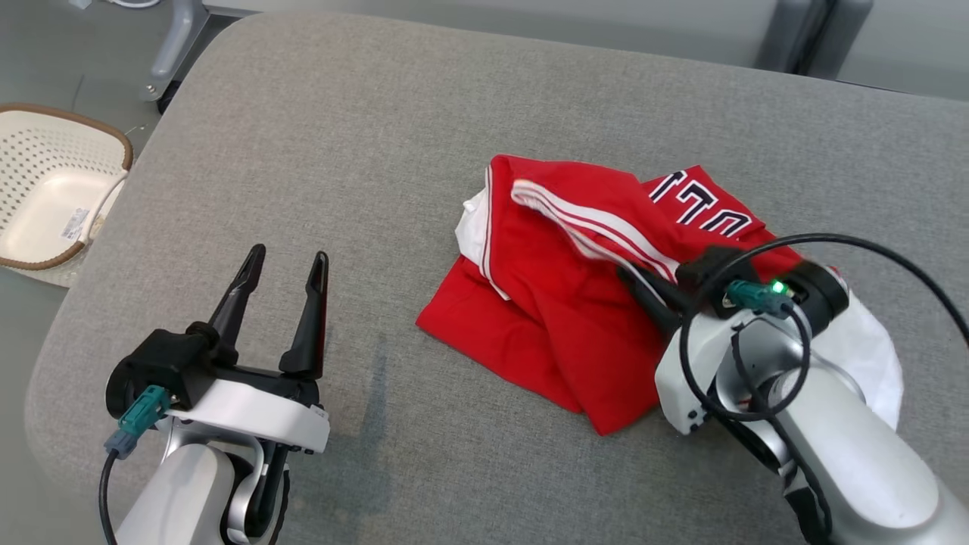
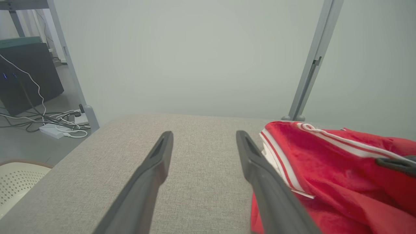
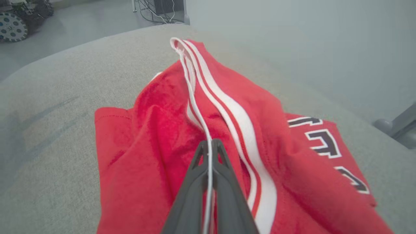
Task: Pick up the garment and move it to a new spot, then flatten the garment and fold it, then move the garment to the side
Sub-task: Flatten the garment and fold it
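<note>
The garment is a red jersey with white-and-red striped trim and dark block letters, lying crumpled right of centre on the grey padded table. My right gripper is shut on a white-trimmed edge of the garment; in the right wrist view a thin white hem runs between its closed fingers. My left gripper hovers open over bare table at the lower left, well left of the cloth. The left wrist view shows its spread fingers with the garment at the right.
A cream perforated basket with a brown rim sits off the table's left edge. Grey frame legs stand behind the table. Cables and a power strip lie on the floor at far left. Bare table spreads left of and beyond the garment.
</note>
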